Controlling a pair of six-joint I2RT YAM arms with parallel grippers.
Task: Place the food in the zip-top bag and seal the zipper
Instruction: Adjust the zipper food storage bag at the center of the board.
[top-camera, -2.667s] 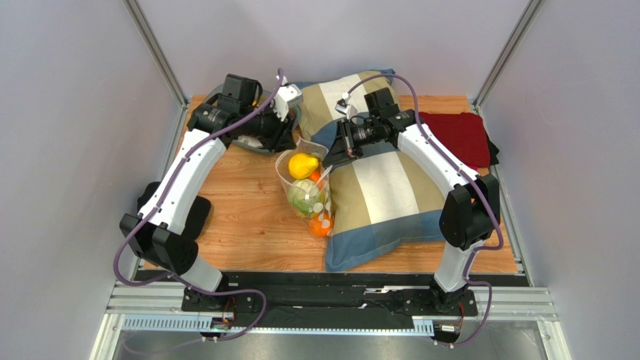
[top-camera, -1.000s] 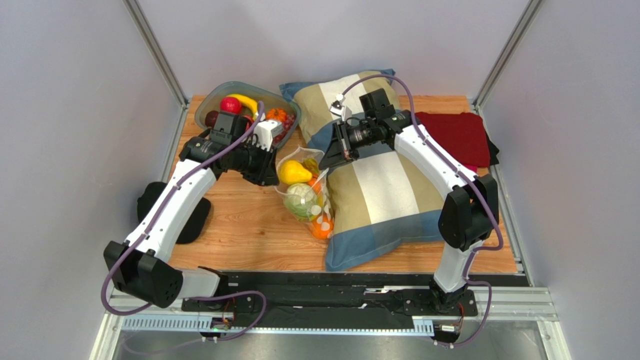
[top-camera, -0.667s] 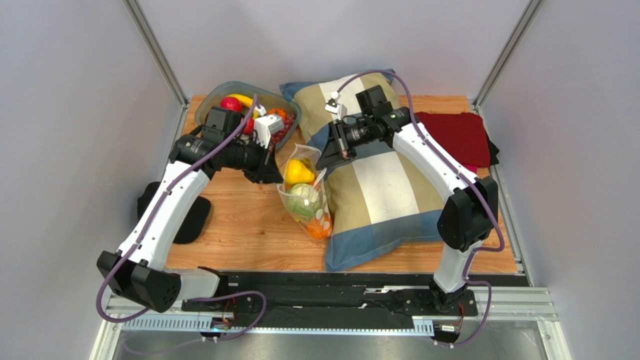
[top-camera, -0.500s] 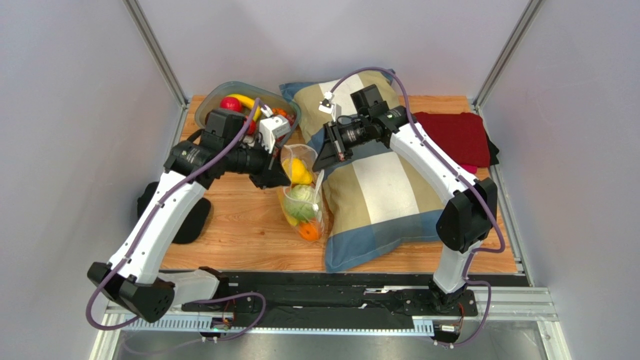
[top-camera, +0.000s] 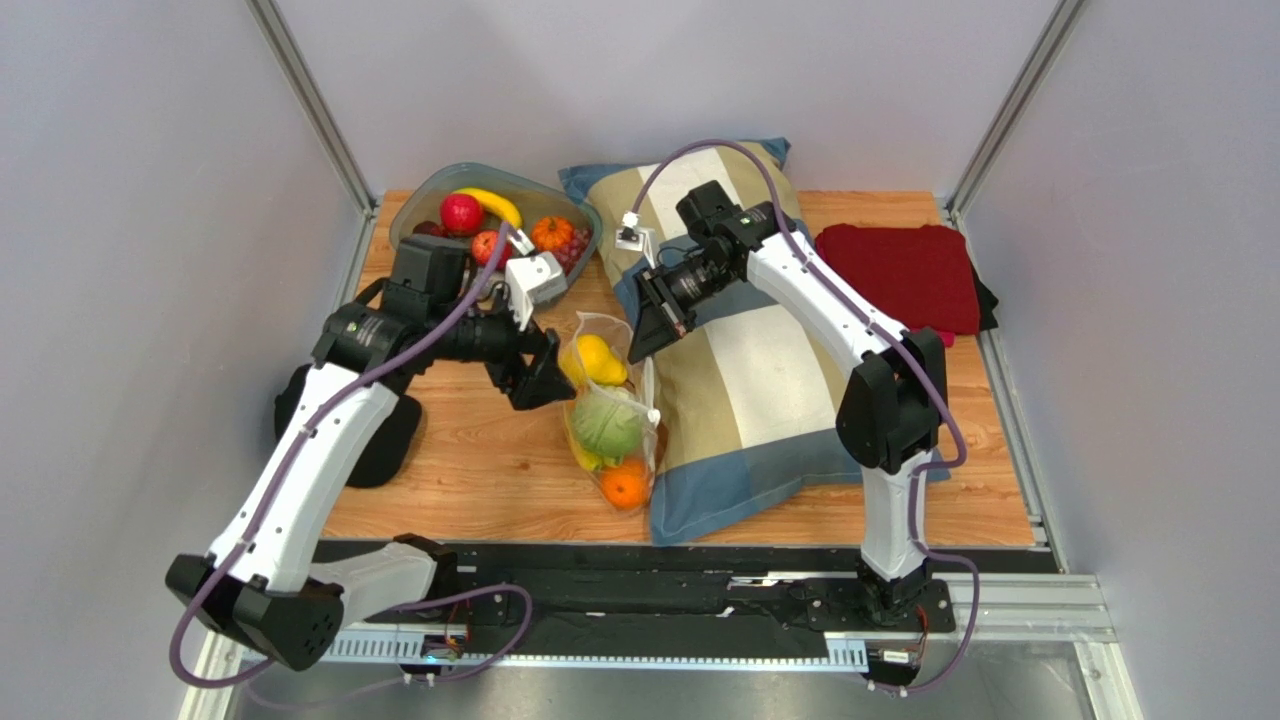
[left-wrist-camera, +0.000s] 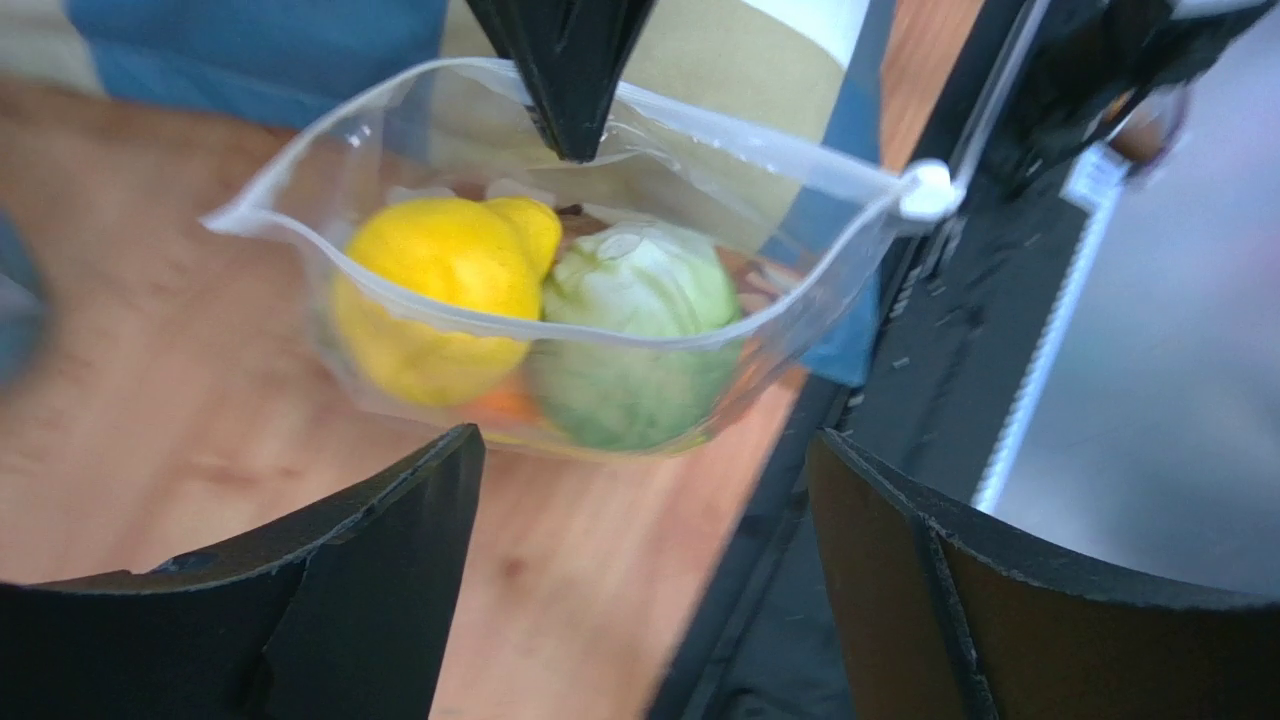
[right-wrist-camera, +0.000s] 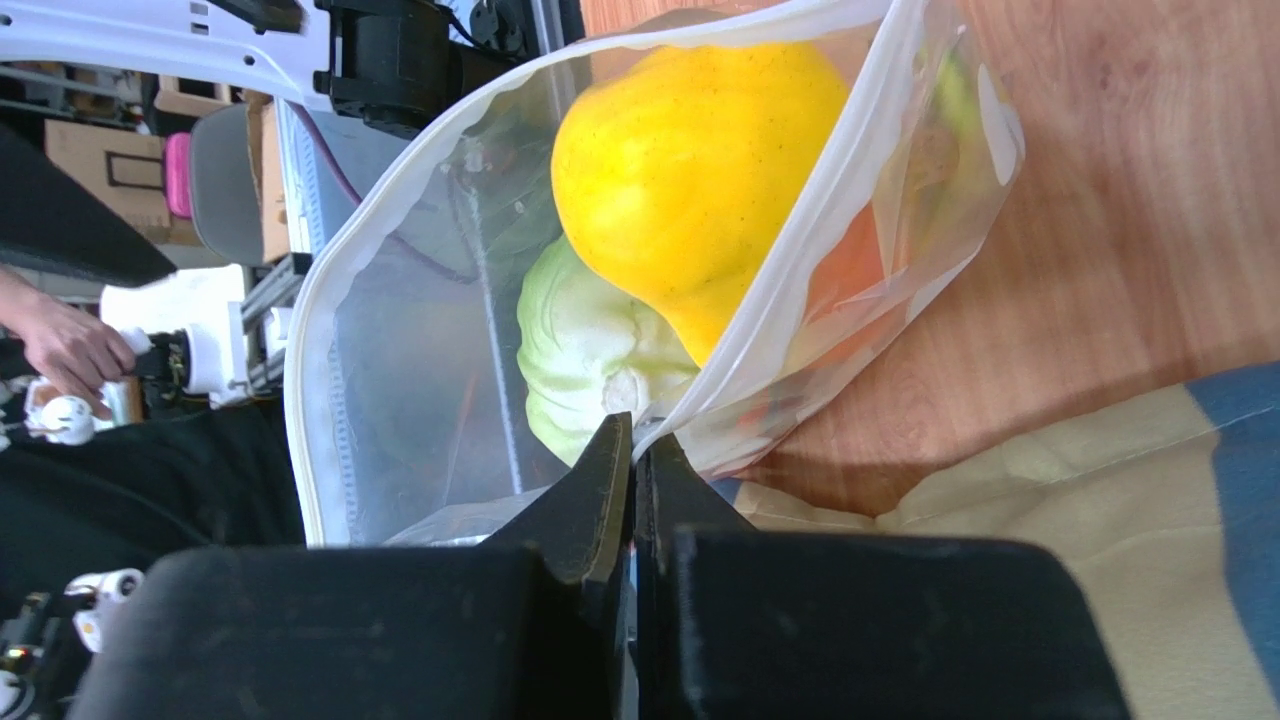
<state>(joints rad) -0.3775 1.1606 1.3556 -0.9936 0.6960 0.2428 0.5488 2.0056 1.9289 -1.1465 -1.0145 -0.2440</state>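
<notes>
The clear zip-top bag (top-camera: 609, 420) stands on the wood beside the pillow, its mouth open. Inside lie food pieces: a yellow pear (top-camera: 595, 360), a green cabbage (top-camera: 606, 426) and an orange (top-camera: 625, 483). My right gripper (top-camera: 645, 336) is shut on the bag's far rim, seen pinched in the right wrist view (right-wrist-camera: 634, 443). My left gripper (top-camera: 544, 384) is open just left of the bag, not touching it. In the left wrist view the zipper (left-wrist-camera: 751, 144) runs along the mouth to a white slider (left-wrist-camera: 932, 189), above the pear (left-wrist-camera: 436, 293) and cabbage (left-wrist-camera: 639, 323).
A grey bowl (top-camera: 413, 210) at the back left holds a red apple (top-camera: 461, 212), a banana (top-camera: 490, 201), a small pumpkin (top-camera: 553, 234) and grapes. A striped pillow (top-camera: 766, 375) lies right of the bag, a red cloth (top-camera: 909, 270) beyond it. A black pad (top-camera: 388, 435) sits left.
My left gripper opened and moved toward the front, beside the bag. The right gripper moved forward with the rim, and the bag shifted forward.
</notes>
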